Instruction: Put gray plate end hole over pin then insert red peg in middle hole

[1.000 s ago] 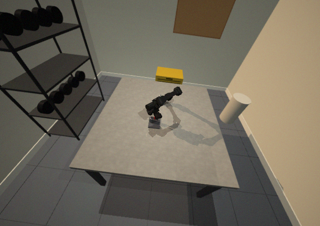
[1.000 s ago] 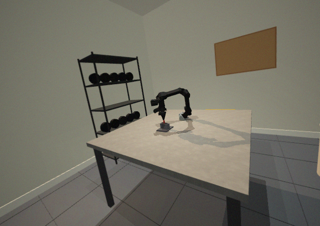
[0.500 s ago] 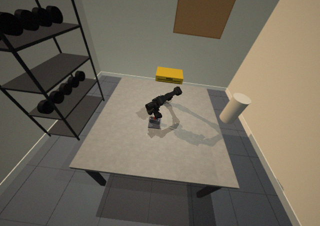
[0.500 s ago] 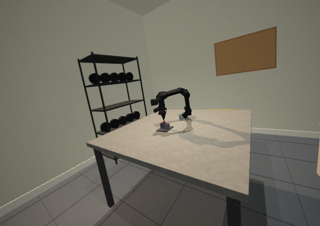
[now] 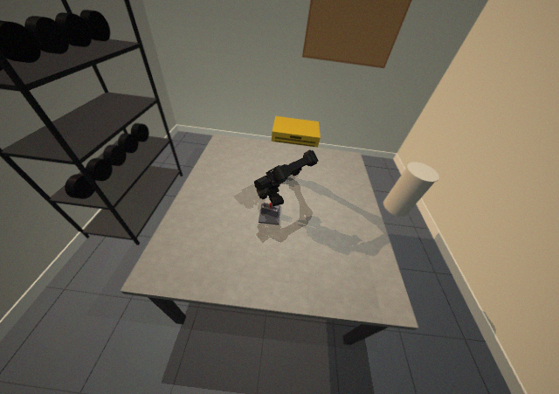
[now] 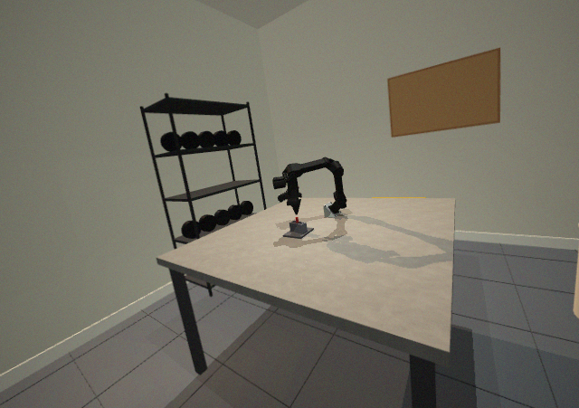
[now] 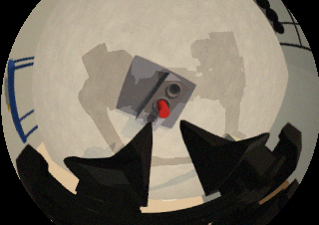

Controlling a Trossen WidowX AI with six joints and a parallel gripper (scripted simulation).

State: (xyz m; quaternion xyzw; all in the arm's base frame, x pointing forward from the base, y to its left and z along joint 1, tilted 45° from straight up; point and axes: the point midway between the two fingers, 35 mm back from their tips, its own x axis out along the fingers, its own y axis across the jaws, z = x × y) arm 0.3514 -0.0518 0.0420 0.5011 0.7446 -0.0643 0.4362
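Observation:
The dark base [image 7: 139,81] [image 5: 269,220] [image 6: 293,233] lies on the table. The gray plate [image 7: 174,105] [image 6: 300,226] lies flat on it, with one end hole over the pin [image 7: 173,89]. The red peg [image 7: 162,109] [image 5: 269,205] [image 6: 296,219] stands upright in the plate, and only its short top shows. My gripper [image 7: 166,124] [image 5: 273,199] [image 6: 296,209] points straight down just above the peg. Its fingers are apart, and the peg shows in the gap past the fingertips, touching neither finger.
The arm's mount [image 6: 333,209] stands on the table behind the base. A yellow box [image 5: 295,130] sits past the table's far edge. A black shelf rack [image 5: 86,123] [image 6: 205,170] with dark weights stands to the left, and a beige cylinder [image 5: 410,188] stands to the right.

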